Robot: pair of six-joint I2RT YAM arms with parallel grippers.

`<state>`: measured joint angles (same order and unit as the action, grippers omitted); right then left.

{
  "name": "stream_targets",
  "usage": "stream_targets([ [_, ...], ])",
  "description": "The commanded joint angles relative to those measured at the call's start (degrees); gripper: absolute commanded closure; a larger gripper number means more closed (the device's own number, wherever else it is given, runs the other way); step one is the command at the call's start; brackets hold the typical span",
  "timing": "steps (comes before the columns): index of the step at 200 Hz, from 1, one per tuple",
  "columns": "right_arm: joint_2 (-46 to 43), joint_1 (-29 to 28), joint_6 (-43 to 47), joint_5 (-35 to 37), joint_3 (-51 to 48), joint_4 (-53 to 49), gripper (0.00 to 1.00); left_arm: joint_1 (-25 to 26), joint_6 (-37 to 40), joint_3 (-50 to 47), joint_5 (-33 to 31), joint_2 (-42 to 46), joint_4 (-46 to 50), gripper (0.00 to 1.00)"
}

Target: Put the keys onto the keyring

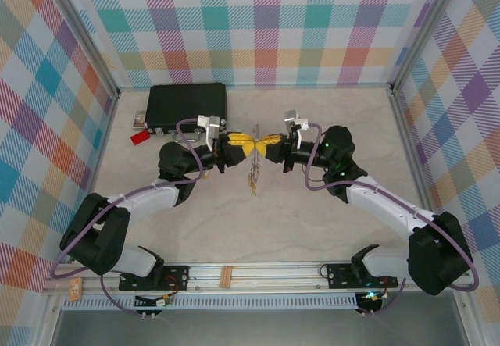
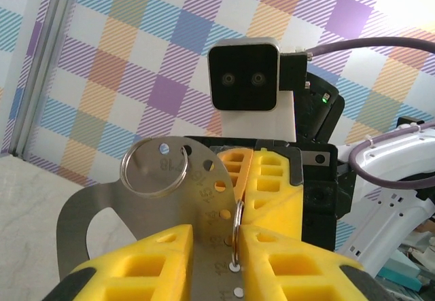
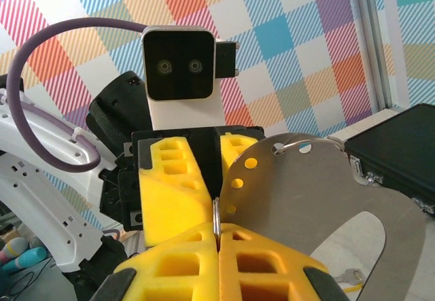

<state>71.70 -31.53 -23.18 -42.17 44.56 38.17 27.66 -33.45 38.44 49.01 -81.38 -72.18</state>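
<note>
My two grippers meet tip to tip above the middle of the table. The left gripper (image 1: 241, 144) (image 2: 216, 236) is closing on a flat silver metal plate (image 2: 204, 199) with a row of numbered holes. Edge-on beside that plate stands the thin keyring (image 2: 236, 236) (image 3: 215, 218), and the right gripper (image 1: 271, 141) (image 3: 217, 229) is shut on it. A second, wider ring (image 2: 155, 168) is threaded through a hole at the plate's top. Small keys (image 1: 252, 179) show just below the grippers; one silver key (image 3: 348, 276) appears under the plate. I cannot tell whether they hang or lie on the table.
A black case (image 1: 187, 104) lies at the back left, with a small red tag (image 1: 141, 137) in front of it. Checked walls close in the table on three sides. Purple cables loop over both arms.
</note>
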Motion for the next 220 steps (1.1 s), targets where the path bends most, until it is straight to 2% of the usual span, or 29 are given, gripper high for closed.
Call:
stream_targets([
  [1, -0.6, 0.0, -0.5, -1.8, 0.5, 2.8, 1.00, 0.4, -0.3, 2.1, 0.9, -0.2, -3.0, 0.79],
  [49, -1.0, 0.0, 0.1, -1.3, 0.3, 2.0, 1.00, 0.8, -0.2, 2.6, 2.5, -0.4, -2.8, 1.00],
  [70, -1.5, 0.1, 1.3, -0.8, 0.6, 0.2, 1.00, 0.9, 1.5, 2.3, 2.5, 0.7, -0.9, 1.00],
  [87, -2.3, 0.2, 3.0, -0.2, 1.1, -4.1, 0.87, 0.7, 5.0, 2.3, 2.2, 3.0, 3.7, 1.00],
  [132, -6.0, 1.7, 11.3, 1.0, 3.0, -18.3, 0.77, 0.8, 21.3, 3.6, -1.0, 11.6, 27.4, 1.00],
  [151, -6.4, 2.2, 13.5, 0.7, 4.0, -22.5, 0.73, 0.8, 25.7, 4.4, -2.0, 14.1, 34.1, 1.00],
  [220, -2.6, 2.5, 14.3, -7.7, 9.1, -24.6, 0.69, 1.0, 26.5, 5.6, -1.2, 14.0, 37.0, 1.00],
])
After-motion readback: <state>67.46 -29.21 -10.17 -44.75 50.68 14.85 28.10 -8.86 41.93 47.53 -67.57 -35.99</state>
